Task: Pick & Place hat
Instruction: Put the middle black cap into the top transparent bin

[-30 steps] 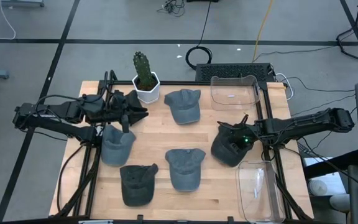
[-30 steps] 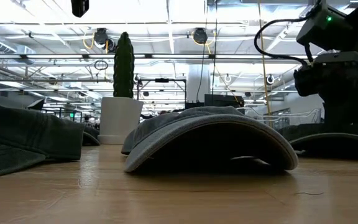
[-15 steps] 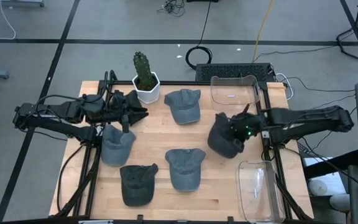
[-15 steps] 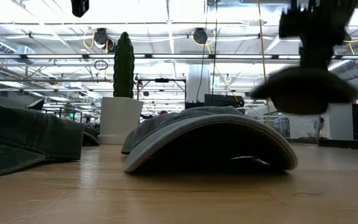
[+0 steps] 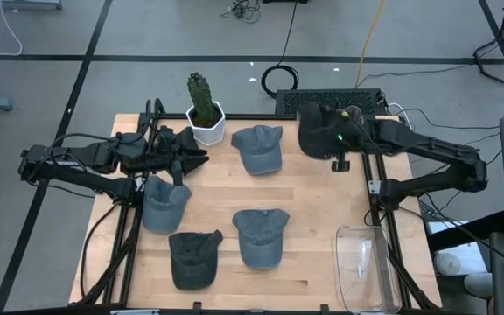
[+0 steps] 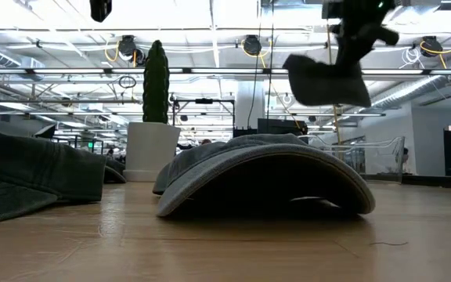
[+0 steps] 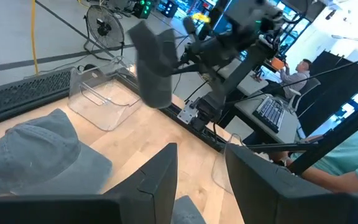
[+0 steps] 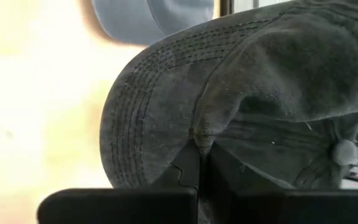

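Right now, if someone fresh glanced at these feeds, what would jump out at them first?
Probably the dark hat hanging in the air from the right gripper, held over the clear bin at the table's far right corner. Next, four more hats lie on the wooden table, with a potted cactus at the far edge. The left gripper waits, open, at the table's left side beside the cactus.

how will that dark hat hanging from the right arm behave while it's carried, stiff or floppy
Probably floppy: the dark hat droops below the right end effector in the low view, its crown sagging. Its brim likely holds some curve, as the stitched edge stays arched. It may swing, since it hangs from a single pinch above the clear bin.
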Robot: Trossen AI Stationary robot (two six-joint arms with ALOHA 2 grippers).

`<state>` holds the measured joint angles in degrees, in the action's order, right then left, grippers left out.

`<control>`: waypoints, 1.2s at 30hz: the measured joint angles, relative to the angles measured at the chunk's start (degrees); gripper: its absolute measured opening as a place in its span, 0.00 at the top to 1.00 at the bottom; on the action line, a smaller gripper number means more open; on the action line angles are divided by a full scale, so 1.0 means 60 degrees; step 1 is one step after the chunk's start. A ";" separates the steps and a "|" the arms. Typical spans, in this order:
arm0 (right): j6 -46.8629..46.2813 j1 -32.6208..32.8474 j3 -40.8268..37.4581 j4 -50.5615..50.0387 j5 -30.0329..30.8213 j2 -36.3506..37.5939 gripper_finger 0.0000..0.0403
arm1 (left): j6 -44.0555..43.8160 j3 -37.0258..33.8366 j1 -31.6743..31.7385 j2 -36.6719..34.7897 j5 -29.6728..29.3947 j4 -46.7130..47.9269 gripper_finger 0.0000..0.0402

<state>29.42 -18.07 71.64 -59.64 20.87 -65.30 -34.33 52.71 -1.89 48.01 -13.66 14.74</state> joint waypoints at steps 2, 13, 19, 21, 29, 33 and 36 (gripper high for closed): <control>0.0831 -0.0640 0.0000 0.0255 -0.0026 -0.0258 1.00 | -0.0083 0.0000 0.0000 0.0000 -0.0002 -0.0003 0.63; 0.3584 -0.3767 0.0000 0.1051 -0.1991 -0.1271 1.00 | -0.0280 0.0000 -0.0015 0.0000 -0.0002 0.0000 0.63; 0.3970 -0.4738 -0.0004 0.1053 -0.2885 -0.1772 1.00 | -0.0357 0.0000 -0.0009 0.0000 -0.0321 0.0000 0.63; 0.3998 -0.4908 -0.0004 0.1053 -0.3049 -0.1936 1.00 | -0.0401 0.0000 -0.0011 0.0000 -0.0411 -0.0004 0.63; 0.3660 -0.5255 -0.0004 0.0939 -0.3238 -0.2663 1.00 | -0.0655 0.0000 -0.0015 0.0000 -0.0413 0.0000 0.63; 0.3612 -0.5273 -0.0004 0.0762 -0.3261 -0.2921 1.00 | -0.0773 0.0000 -0.0015 0.0000 -0.0410 0.0001 0.63; 0.3507 -0.5273 -0.0004 0.0718 -0.3276 -0.3067 1.00 | -0.0763 0.0000 -0.0015 0.0000 -0.0410 0.0004 0.63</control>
<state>50.46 -49.71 71.61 -55.33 1.21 -83.70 -38.91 52.71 -1.98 48.01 -16.12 14.76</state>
